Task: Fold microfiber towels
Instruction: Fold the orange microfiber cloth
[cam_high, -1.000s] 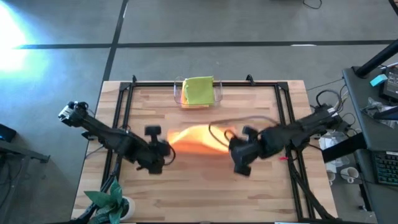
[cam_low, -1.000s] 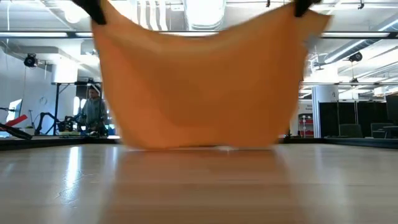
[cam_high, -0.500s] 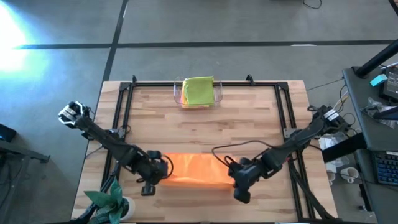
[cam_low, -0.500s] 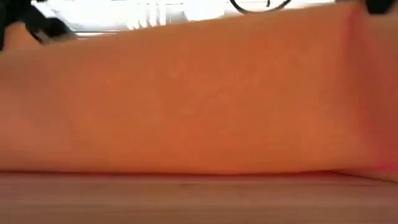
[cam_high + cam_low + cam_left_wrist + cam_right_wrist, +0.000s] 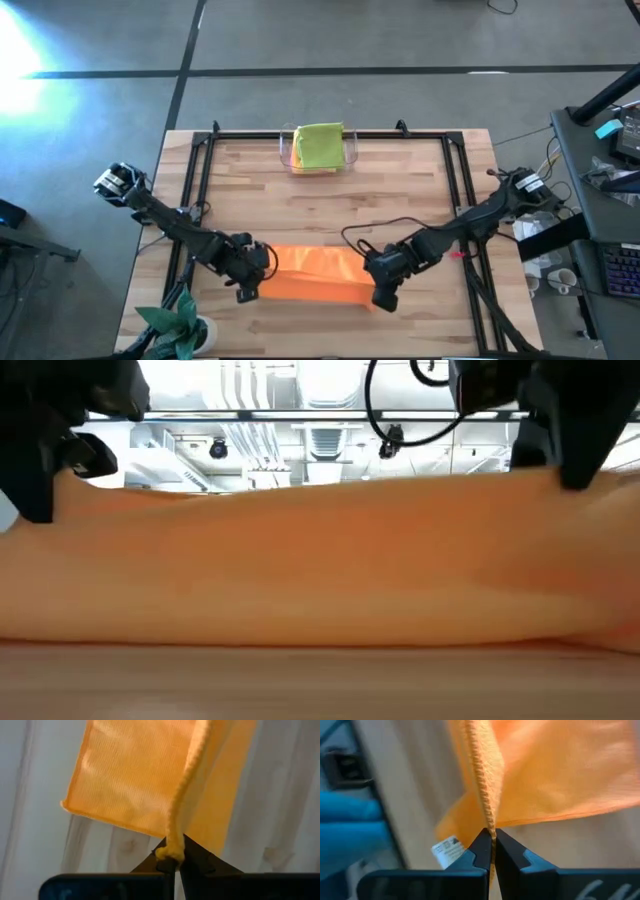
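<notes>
The clear tray point(image 5: 320, 152) at the table's far edge holds a lime green towel point(image 5: 319, 144) on top of its contents. The orange towel point(image 5: 312, 275), earlier hanging mid-table, now lies near the front edge. The left gripper point(image 5: 250, 290) and right gripper point(image 5: 381, 296) each pinch one of its corners.
</notes>
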